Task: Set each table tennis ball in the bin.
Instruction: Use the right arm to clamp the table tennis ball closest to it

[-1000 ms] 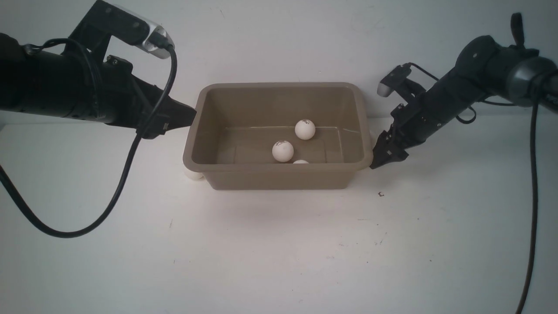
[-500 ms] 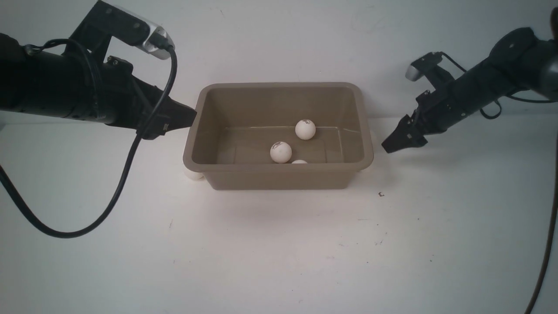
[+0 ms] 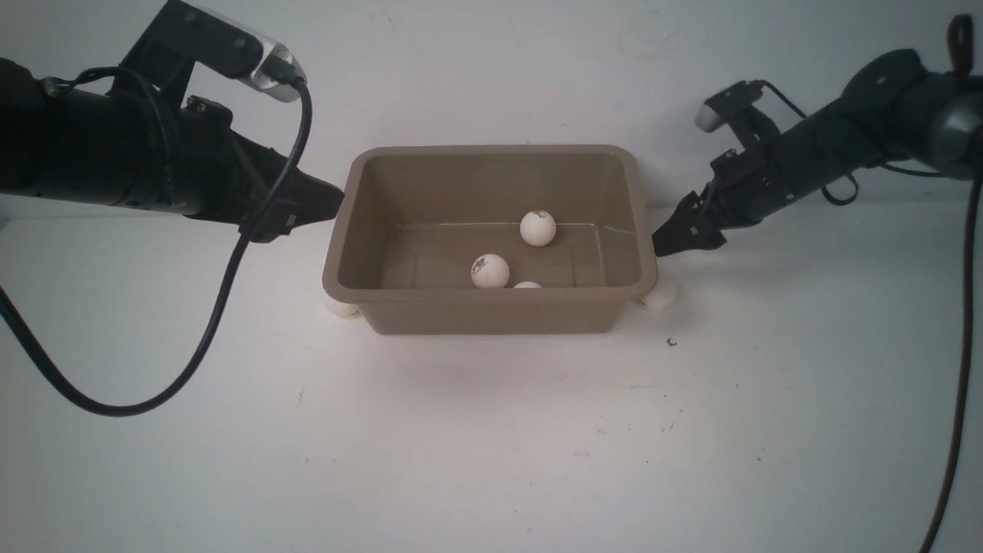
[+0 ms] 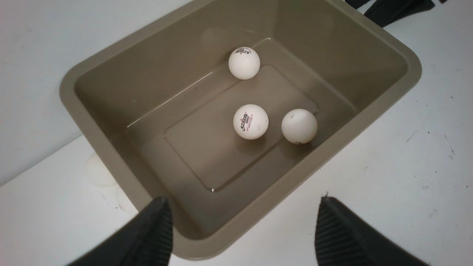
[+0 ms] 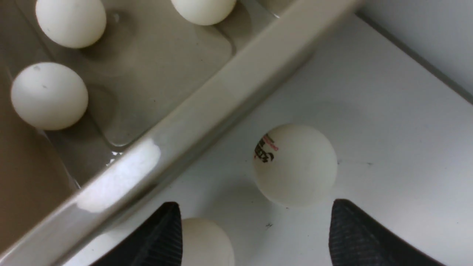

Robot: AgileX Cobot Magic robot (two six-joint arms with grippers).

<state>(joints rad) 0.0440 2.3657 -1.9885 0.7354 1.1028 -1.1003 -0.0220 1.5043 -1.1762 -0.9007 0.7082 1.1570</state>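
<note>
- A grey-brown rectangular plastic bin point(image 3: 491, 316) stands on the white table point(image 3: 491, 453) between the two arms. Three small white table tennis balls point(image 4: 251, 121) lie on its floor.
- From the front, the nearest inside ball point(image 3: 527, 285) shows only its top above the front rim.
- Right of the bin, two balls rest on the table. A printed ball point(image 5: 295, 164) is in full view. A second ball point(image 5: 207, 242) is cut off by the picture's edge and partly behind a black finger point(image 5: 162, 236) of the right gripper point(image 5: 255, 203).
- Left of the bin, a corner ball point(image 3: 340, 309) sits half tucked under the rim. The left wrist view shows two pale, washed-out round shapes there, hard to make out.
- The left gripper point(image 4: 244, 201) has its jaws apart and empty, by the bin's left end.
- The right gripper's jaws are also apart and empty, with the printed ball just ahead of the tips.
</note>
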